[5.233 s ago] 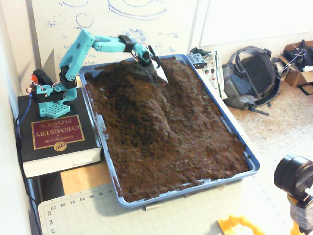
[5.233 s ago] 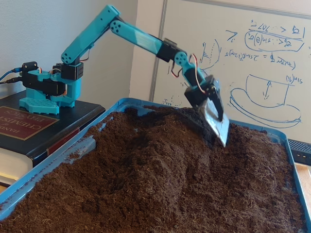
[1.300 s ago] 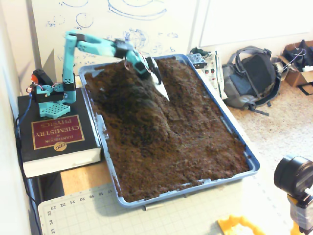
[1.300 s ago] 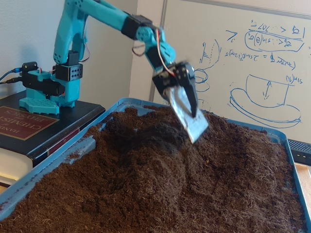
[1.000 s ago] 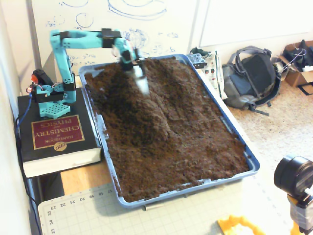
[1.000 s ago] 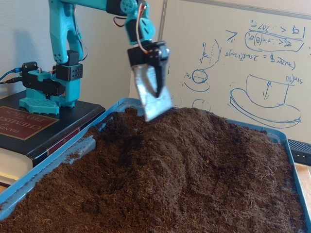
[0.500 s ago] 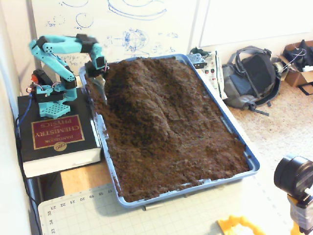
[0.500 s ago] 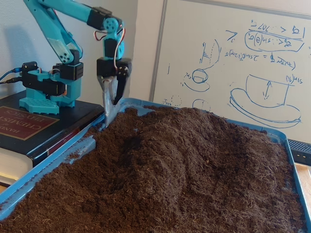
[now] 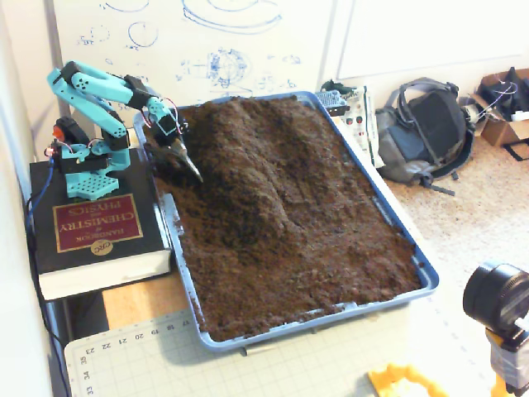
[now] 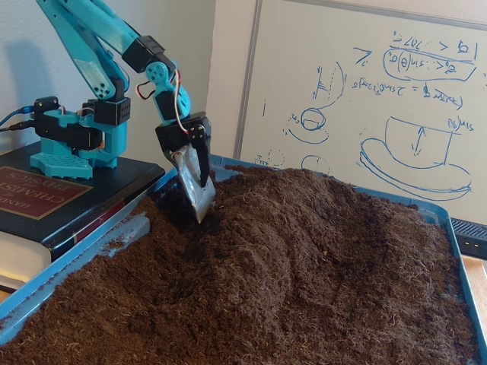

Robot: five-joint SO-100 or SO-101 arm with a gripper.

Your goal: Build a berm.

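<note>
Soil fills the blue tray (image 9: pixel 426 281) in the high fixed view, and the berm (image 9: pixel 248 157) runs as a raised ridge from the tray's far end, near the whiteboard (image 9: pixel 198 41), down toward the middle, with flatter soil on its right and toward the near end. The teal arm (image 9: pixel 91 87) stands on a book (image 9: pixel 91 227) left of the tray, folded over so that the gripper (image 9: pixel 183 164) hangs at the tray's far left corner, just beside the berm's left flank. A silvery scoop-like blade shows at its tip, down at the soil; whether the jaws are spread or pinched I cannot tell here. A backpack (image 9: pixel 421 132) lies on the floor to the right of the tray, and a cutting mat (image 9: pixel 248 368) lies in front.

In the low fixed view the arm (image 10: pixel 99 46) bends down from upper left, and the gripper (image 10: pixel 199 205) points steeply down with a flat metal blade, its tip touching the soil in a darker hollow next to the tray (image 10: pixel 84 255) wall. The berm (image 10: pixel 304 228) rises to the right of the blade and fills the middle of the picture. The jaws look drawn close together against the blade, though I cannot tell for sure. The book (image 10: pixel 46 201) sits at left under the arm's base, the whiteboard (image 10: pixel 380 91) behind.
</note>
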